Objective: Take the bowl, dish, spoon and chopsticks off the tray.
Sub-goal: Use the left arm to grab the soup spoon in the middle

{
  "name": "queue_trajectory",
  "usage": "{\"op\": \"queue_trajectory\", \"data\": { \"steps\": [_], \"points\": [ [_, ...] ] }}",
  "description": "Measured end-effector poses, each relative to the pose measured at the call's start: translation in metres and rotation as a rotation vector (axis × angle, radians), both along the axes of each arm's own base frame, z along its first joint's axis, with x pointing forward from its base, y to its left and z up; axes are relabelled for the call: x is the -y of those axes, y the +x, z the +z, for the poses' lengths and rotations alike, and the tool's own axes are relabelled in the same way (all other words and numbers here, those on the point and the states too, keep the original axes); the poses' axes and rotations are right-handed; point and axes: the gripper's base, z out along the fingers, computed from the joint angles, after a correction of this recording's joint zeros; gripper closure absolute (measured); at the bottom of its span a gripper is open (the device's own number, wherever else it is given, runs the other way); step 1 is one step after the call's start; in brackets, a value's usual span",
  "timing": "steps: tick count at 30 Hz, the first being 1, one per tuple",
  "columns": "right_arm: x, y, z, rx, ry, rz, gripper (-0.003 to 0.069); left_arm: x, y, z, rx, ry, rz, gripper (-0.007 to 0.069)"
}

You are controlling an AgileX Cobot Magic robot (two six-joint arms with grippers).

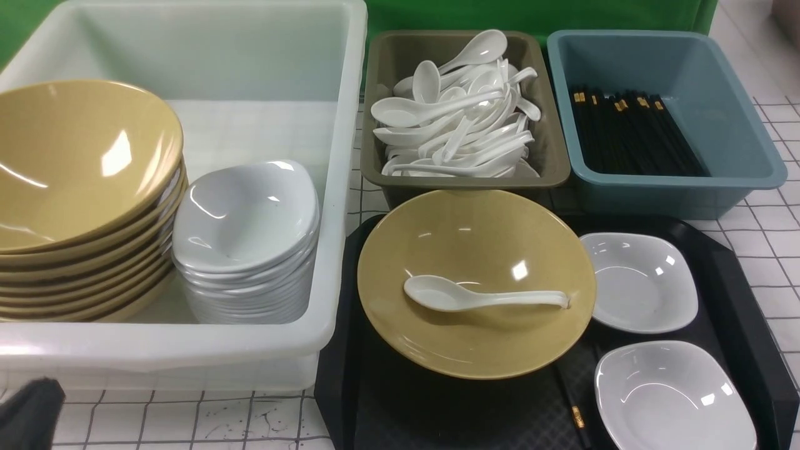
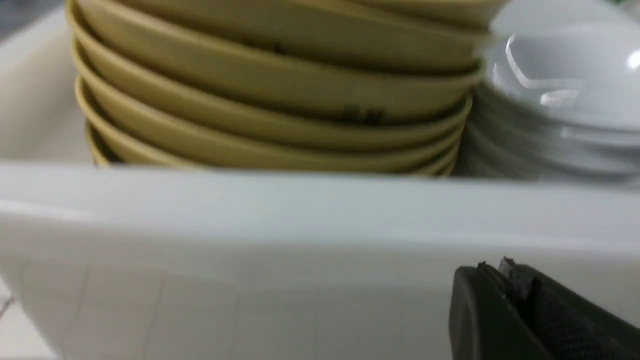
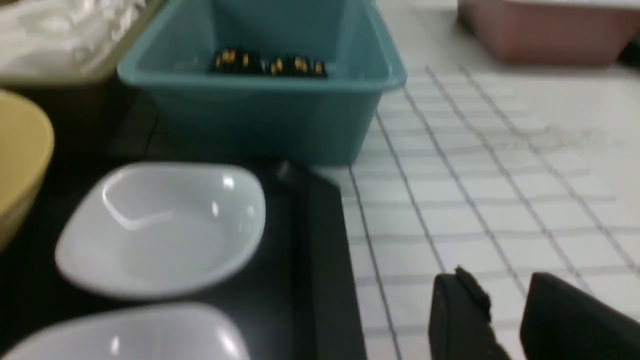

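spoon (image 1: 475,299) lying across the bowl (image 1: 475,250), scoop toward the tray's left edge, handle tip resting at the bowl's right rim. bowl fills the left half of the tray (image 1: 744,300). along the tray's right edge, far dish (image 1: 640,281) and near dish (image 1: 672,394), both white and empty. chopsticks (image 1: 578,415) poke out from under the bowl toward the tray's near edge. nothing cleared yet, by the look of it. left gripper (image 1: 28,412) is just a dark shape at the table's near left corner.

left wrist: fingers (image 2: 475,320) clenched on nothing, low outside the white tub (image 2: 300,225), stacked bowls (image 2: 275,100) inside it.

right wrist: right gripper (image 3: 505,300) released and empty, over the checked table just off the tray's right rim.

my call: spoon first. pinch the handle across its width near the bowl's rim and lift straight up so the bowl doesn't tip.
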Motion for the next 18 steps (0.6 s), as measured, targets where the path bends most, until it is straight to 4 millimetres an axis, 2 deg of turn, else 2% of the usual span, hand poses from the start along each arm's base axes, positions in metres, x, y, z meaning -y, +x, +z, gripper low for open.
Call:
{"op": "queue_trajectory", "data": {
  "steps": [3,6,10,13,16,18],
  "points": [
    [0.002,0.003,0.016,0.182,-0.020,-0.015,0.0423,0.000,0.001,0.015,0.161,-0.017,-0.001,0.0636],
    [0.003,0.002,0.041,0.465,-0.009,-0.037,0.0423,0.000,-0.002,0.032,0.348,-0.036,-0.003,0.0636],
    [0.004,-0.008,0.068,0.806,0.155,-0.029,0.0423,0.000,-0.010,0.054,0.616,-0.078,-0.011,0.0636],
    [0.004,-0.013,0.077,0.919,0.182,-0.015,0.0423,-0.002,-0.017,0.065,0.745,-0.128,-0.012,0.0636],
    [0.004,-0.013,0.081,0.909,0.197,-0.012,0.0433,-0.002,-0.022,0.085,0.781,-0.125,-0.016,0.0636],
    [0.002,-0.014,0.099,0.833,0.195,-0.011,0.0482,-0.001,-0.024,0.122,0.747,-0.108,-0.019,0.0636]
  ]
}}
